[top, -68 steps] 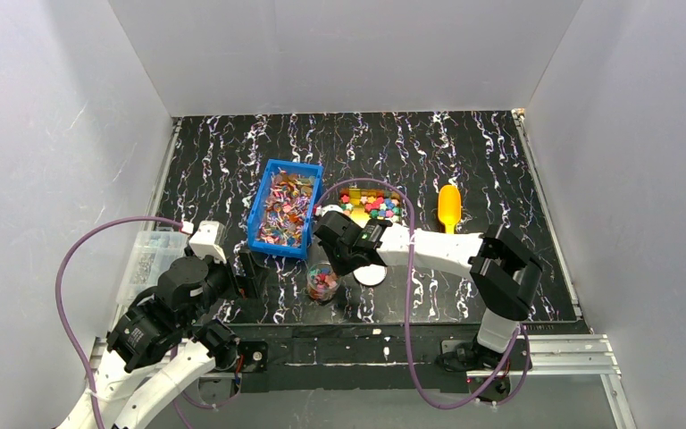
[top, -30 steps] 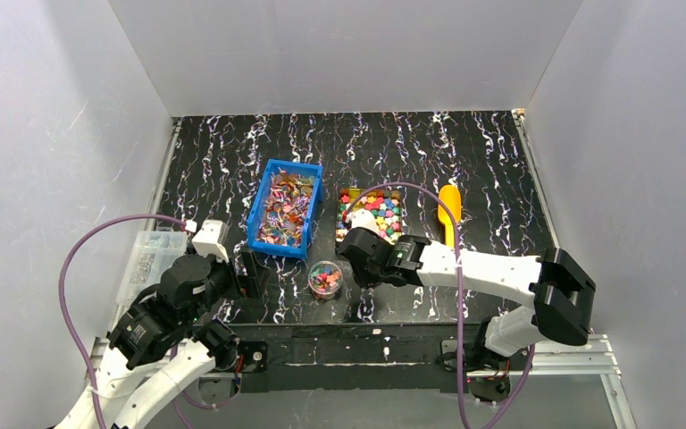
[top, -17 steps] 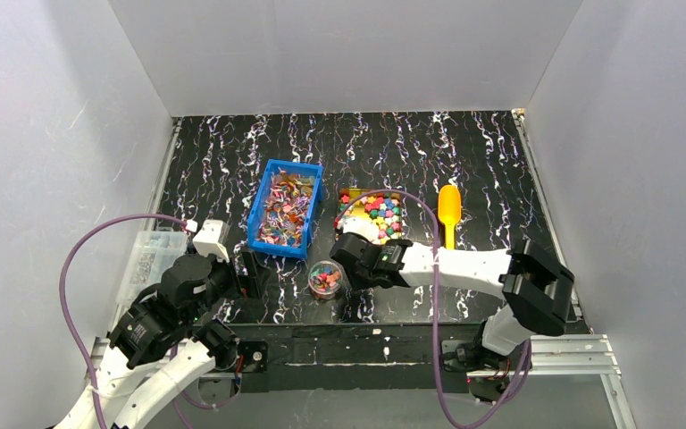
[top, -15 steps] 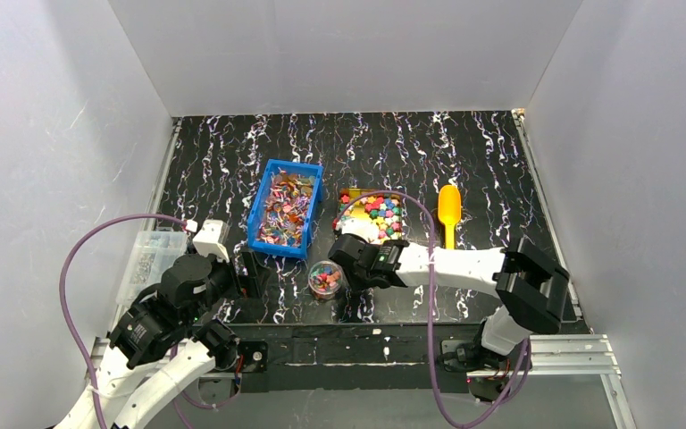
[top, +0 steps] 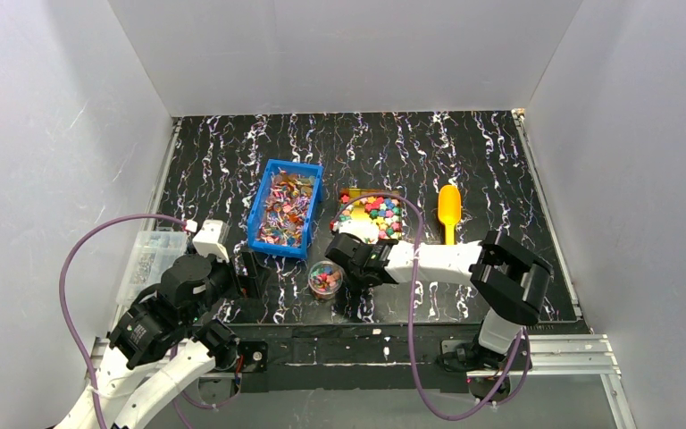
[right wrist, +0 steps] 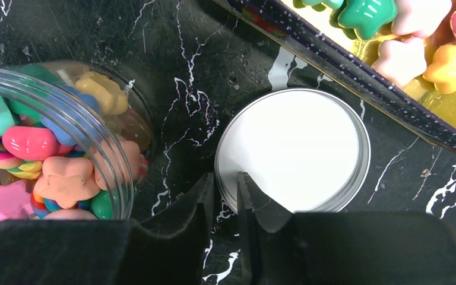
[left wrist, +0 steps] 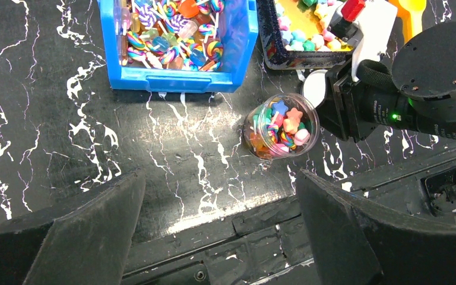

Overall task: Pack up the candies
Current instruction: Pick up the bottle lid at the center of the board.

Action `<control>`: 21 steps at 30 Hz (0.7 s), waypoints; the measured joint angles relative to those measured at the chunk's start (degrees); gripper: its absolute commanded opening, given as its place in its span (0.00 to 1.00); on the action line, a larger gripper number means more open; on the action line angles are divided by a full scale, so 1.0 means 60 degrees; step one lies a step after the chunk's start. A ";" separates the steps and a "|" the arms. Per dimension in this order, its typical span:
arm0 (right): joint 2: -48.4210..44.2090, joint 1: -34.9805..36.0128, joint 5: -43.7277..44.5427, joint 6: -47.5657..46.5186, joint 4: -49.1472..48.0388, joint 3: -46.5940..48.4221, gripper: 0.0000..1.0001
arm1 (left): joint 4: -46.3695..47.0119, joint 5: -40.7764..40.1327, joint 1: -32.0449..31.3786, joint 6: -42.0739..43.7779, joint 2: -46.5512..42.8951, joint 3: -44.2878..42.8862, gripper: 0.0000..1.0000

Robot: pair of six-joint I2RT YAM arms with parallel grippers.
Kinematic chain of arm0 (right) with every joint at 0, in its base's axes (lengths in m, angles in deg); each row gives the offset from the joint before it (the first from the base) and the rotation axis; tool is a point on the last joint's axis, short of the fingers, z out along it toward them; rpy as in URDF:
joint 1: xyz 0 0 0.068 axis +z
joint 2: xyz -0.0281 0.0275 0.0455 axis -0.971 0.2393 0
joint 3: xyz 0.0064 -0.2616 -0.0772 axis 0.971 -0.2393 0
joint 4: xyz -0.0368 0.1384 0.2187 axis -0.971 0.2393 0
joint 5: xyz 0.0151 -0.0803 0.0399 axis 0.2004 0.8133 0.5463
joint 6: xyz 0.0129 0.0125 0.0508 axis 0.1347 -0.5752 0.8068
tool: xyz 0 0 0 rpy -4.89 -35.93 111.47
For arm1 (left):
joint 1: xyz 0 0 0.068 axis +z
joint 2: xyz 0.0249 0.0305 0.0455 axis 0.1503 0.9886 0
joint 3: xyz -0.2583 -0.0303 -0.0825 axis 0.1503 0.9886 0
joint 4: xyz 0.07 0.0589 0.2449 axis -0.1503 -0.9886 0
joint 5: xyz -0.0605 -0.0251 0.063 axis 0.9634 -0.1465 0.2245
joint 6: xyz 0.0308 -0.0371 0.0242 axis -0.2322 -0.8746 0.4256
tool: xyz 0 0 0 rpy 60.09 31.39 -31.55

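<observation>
Candies [right wrist: 59, 178]: heaped in the open jar [right wrist: 114, 169].
Lid [right wrist: 291, 148]: flat, just right of the jar.
Right gripper [right wrist: 225, 196]: jaws nearly together astride the lid's near rim; firm pinch cannot be confirmed.
Left gripper [left wrist: 219, 178]: spread wide, left of the jar.
Method: seat the rim deep, lift level.
Clearance: tray [right wrist: 332, 53] wall just behind the lid, jar close beside; rise vertically.

Overhead and wrist views share the jar [top: 324, 279].
</observation>
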 measured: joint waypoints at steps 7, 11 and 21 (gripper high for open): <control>0.0007 -0.0004 -0.0022 -0.0036 -0.0331 -0.0098 0.01 | 0.0000 0.0000 0.0000 0.0000 0.0000 0.0000 0.98; -0.0080 -0.0004 -0.0025 -0.0062 -0.0481 -0.0219 0.01 | 0.0004 0.0015 0.0000 0.0000 -0.0004 0.0000 0.98; -0.1752 -0.0018 -0.0637 -0.0288 -0.0208 -0.0663 0.01 | 0.0372 0.1133 0.0000 0.0299 0.0000 0.0000 0.98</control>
